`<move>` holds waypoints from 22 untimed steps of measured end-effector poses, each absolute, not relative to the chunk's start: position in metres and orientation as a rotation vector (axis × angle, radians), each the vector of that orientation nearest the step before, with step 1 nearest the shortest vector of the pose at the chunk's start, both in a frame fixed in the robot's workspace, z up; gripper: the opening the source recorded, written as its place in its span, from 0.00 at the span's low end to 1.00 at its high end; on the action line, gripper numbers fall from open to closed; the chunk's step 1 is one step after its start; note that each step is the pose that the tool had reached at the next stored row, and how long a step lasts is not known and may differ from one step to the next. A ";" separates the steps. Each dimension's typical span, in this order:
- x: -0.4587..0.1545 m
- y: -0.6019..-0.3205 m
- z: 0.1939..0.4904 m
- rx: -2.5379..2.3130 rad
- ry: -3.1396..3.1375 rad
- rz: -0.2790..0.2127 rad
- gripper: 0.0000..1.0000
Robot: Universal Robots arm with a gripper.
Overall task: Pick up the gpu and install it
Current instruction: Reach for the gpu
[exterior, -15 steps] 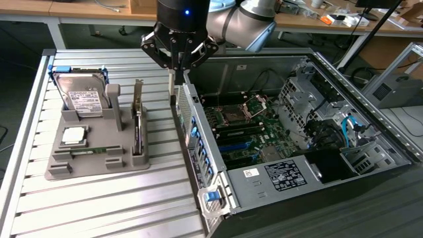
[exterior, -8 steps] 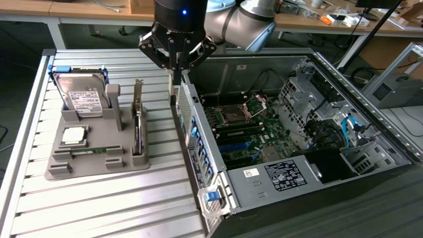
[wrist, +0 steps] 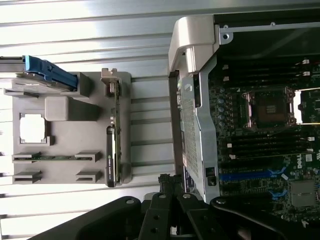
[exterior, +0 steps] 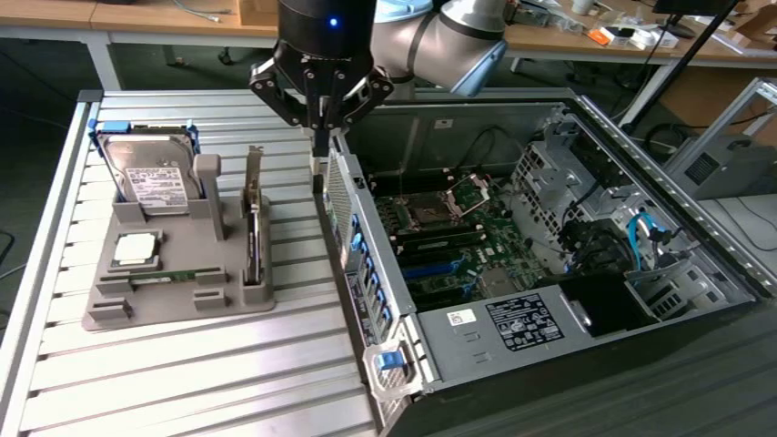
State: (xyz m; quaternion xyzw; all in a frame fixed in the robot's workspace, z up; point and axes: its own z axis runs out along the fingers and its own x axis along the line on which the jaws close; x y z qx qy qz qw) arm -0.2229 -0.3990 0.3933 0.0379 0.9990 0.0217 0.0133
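Note:
The gpu (exterior: 254, 215) stands edge-on in a slot of the grey holder (exterior: 182, 305), a slim dark card with a metal bracket at its far end; the wrist view shows the gpu (wrist: 112, 150) as a thin blade. My gripper (exterior: 322, 135) hangs shut and holding nothing above the rear wall of the open computer case (exterior: 364, 273), just to the exterior view's right of the gpu and higher than it. In the wrist view my gripper (wrist: 172, 195) sits over that case wall, beside the holder (wrist: 65, 132).
The holder also carries a silver hard drive (exterior: 152, 177), a processor chip (exterior: 134, 248) and a green memory strip (exterior: 164, 275). The motherboard (exterior: 449, 237) lies inside the case with blue slots (wrist: 245, 175). Drive cages and cables (exterior: 607, 228) crowd the case's far side.

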 end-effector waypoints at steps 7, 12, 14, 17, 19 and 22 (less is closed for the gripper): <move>-0.226 -0.399 0.393 0.118 3.112 0.068 0.11; -0.227 -0.399 0.393 0.118 3.112 0.068 0.11; -0.228 -0.399 0.393 0.118 3.112 0.068 0.11; -0.229 -0.399 0.393 0.118 3.112 0.068 0.11; -0.229 -0.399 0.393 0.118 3.112 0.068 0.11; -0.230 -0.399 0.393 0.118 3.112 0.068 0.11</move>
